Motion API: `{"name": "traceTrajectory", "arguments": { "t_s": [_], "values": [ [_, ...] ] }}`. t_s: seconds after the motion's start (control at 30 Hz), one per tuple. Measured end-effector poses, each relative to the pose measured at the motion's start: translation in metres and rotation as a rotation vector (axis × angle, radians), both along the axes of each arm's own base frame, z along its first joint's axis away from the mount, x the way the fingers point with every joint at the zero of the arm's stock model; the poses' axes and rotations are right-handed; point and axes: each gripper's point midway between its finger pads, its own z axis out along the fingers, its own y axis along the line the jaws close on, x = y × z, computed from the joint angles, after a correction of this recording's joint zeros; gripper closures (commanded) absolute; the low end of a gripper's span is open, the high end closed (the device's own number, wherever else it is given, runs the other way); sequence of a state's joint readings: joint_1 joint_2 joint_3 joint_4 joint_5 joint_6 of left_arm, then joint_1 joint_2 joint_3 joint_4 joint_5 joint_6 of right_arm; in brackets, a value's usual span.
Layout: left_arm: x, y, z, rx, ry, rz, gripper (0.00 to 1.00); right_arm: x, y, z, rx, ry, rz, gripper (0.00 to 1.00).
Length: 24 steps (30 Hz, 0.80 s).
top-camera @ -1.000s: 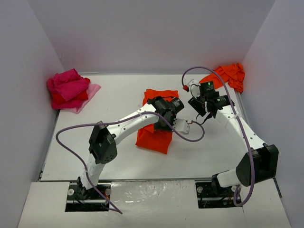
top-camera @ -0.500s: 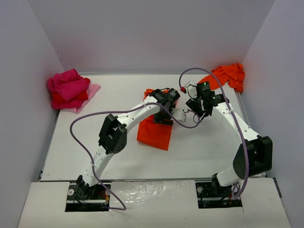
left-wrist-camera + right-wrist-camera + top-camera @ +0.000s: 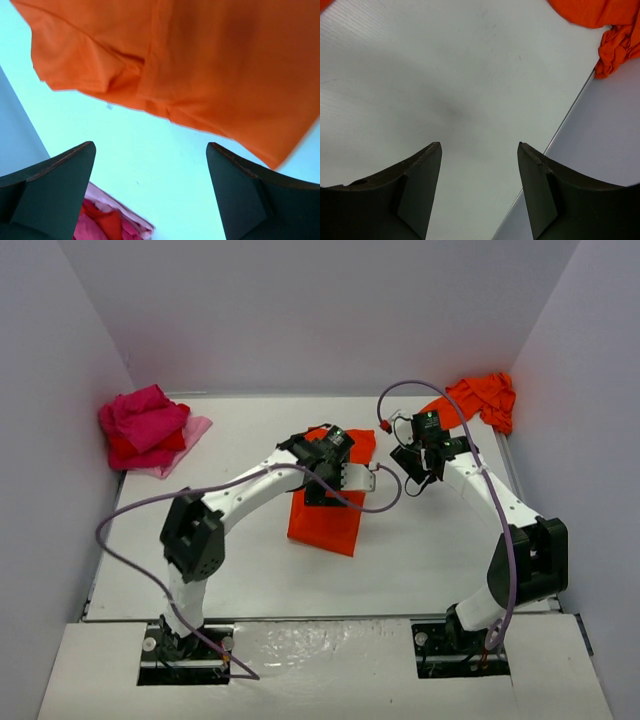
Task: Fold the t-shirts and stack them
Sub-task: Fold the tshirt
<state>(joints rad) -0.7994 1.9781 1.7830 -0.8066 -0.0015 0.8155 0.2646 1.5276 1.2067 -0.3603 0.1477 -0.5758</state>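
A folded orange-red t-shirt (image 3: 326, 522) lies flat in the middle of the table; in the left wrist view this t-shirt (image 3: 210, 65) fills the top. My left gripper (image 3: 318, 448) hovers over its far end, jaws wide apart, and between the left gripper (image 3: 150, 145) fingers bare table and some pink cloth show. To the right of the shirt, my right gripper (image 3: 425, 438) hangs over bare table. The right gripper (image 3: 480, 144) is open and holds nothing. A pile of magenta, red and pale pink t-shirts (image 3: 148, 428) sits at the back left. Crumpled orange-red t-shirts (image 3: 480, 400) lie at the back right.
White walls close in the table on the left, back and right. The right wall's foot (image 3: 570, 115) runs close beside the right gripper. The pink pile (image 3: 107, 222) shows low in the left wrist view. Purple cables loop off both arms.
My left gripper has opened and let go of the orange-red t-shirt, and its arm has swung left and back. The right arm has drawn slightly left.
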Motion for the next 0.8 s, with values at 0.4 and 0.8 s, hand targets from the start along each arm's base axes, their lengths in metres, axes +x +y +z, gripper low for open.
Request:
{"name": "traceTrajectory", "arguments": {
  "t_s": [0.4,0.8],
  "values": [
    [-0.116,0.039,-0.063,0.118,0.113,-0.105,0.11,-0.003,-0.005,0.024,-0.001,-0.067,-0.017,0.39],
    [-0.090,0.028,-0.099,0.135,0.019,-0.096,0.50,-0.005,-0.009,0.032,-0.010,-0.088,-0.032,0.39]
  ]
}}
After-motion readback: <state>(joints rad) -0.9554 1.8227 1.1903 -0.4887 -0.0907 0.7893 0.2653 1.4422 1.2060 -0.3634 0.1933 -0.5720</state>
